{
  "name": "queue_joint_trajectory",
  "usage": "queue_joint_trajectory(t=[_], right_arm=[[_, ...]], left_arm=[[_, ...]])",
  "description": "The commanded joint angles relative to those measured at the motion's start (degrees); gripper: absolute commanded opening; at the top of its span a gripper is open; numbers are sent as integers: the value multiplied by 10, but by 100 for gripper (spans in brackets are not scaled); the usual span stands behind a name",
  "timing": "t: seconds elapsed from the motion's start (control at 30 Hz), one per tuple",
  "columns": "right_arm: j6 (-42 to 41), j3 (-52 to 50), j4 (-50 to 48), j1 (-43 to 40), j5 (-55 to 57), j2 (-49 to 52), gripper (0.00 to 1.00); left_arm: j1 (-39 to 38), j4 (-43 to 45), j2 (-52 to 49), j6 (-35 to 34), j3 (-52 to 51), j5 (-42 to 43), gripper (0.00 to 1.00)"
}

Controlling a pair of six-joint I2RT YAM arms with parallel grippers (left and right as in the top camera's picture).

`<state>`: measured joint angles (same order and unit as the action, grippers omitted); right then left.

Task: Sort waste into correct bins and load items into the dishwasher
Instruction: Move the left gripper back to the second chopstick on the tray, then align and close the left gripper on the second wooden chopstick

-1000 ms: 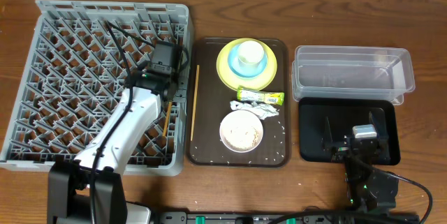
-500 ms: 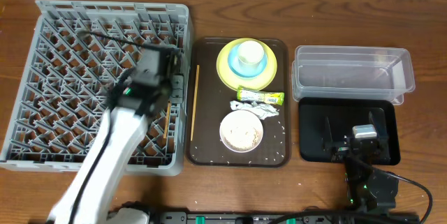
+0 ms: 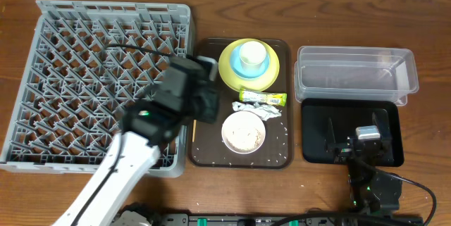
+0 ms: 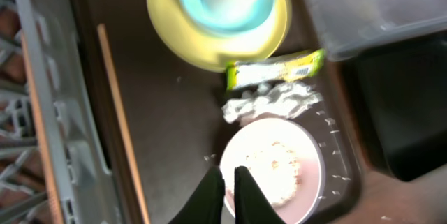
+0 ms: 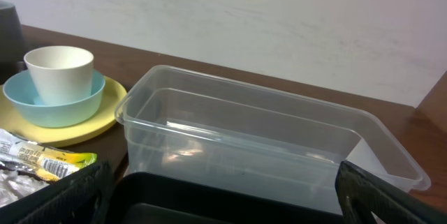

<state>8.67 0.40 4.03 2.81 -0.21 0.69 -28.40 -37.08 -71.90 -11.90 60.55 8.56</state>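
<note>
Left tool (image 4: 228,176): jaws together, nothing held. The thin wooden chopstick (image 4: 120,116) lies on the brown rectangular tray (image 4: 174,112), off to the tool's left and clear of it. Its long axis runs roughly fore-and-aft of the tool. Left arm nearer; likely the next pick.

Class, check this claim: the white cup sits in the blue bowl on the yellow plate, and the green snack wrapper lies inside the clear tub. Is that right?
Not quite. The overhead view shows the snack wrapper on the brown tray, beside the yellow plate, not in the clear tub. The white cup does sit in the blue bowl on that plate.
</note>
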Motion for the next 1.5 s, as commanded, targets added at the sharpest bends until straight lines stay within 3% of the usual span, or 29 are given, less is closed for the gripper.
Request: queue_joint_trajectory(t=[0.0, 0.17, 0.27, 0.4, 0.43, 0.5, 0.57, 1.47], right_arm=[[6, -1, 3, 4, 0, -3, 99], [6, -1, 2, 4, 0, -3, 99], [6, -1, 3, 4, 0, -3, 99], [6, -1, 2, 4, 0, -3, 99], [6, -1, 2, 4, 0, -3, 99], [6, -1, 2, 4, 0, -3, 99], [6, -1, 3, 4, 0, -3, 99], [6, -1, 3, 4, 0, -3, 99]], left_arm=[[-49, -2, -48, -103, -12, -197, 8], [-76, 2, -137, -162, -12, -308, 9], [-66, 14, -197, -165, -12, -311, 17], [-59, 32, -240, -165, -12, -311, 17], [-59, 35, -245, -165, -12, -311, 21], [-59, 41, -250, -165, -12, -311, 19], [-59, 45, -254, -165, -12, -311, 8], [-59, 82, -344, -138, -12, -367, 8]])
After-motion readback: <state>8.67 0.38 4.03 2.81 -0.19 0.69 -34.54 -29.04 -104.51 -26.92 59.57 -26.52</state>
